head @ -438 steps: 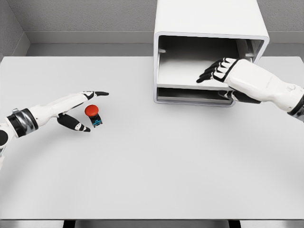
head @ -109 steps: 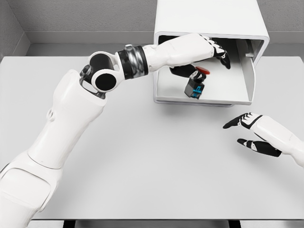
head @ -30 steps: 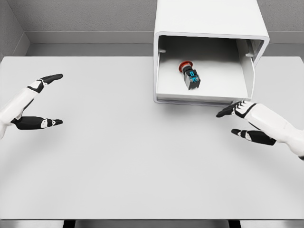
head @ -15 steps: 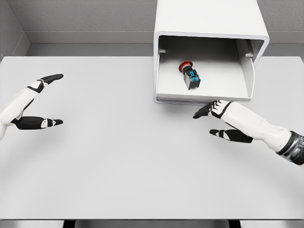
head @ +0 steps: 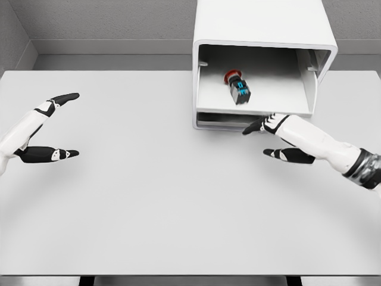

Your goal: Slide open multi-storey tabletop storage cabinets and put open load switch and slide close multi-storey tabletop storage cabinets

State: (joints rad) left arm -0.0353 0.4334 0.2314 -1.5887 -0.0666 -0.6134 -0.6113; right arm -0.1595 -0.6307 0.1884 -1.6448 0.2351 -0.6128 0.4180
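My right hand [head: 284,138] fingers [head: 253,127] spread, holding nothing, tips at front edge of drawer [head: 256,112] in white cabinet [head: 262,27]. Load switch [head: 237,86], red button, blue label unreadable, lies inside drawer. My left hand [head: 37,128] open above counter [head: 149,196], far left.

White table [head: 149,208], grey textured walls [head: 107,21]

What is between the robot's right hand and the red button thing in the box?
In the head view, only the drawer's front edge separates the right hand from the switch.
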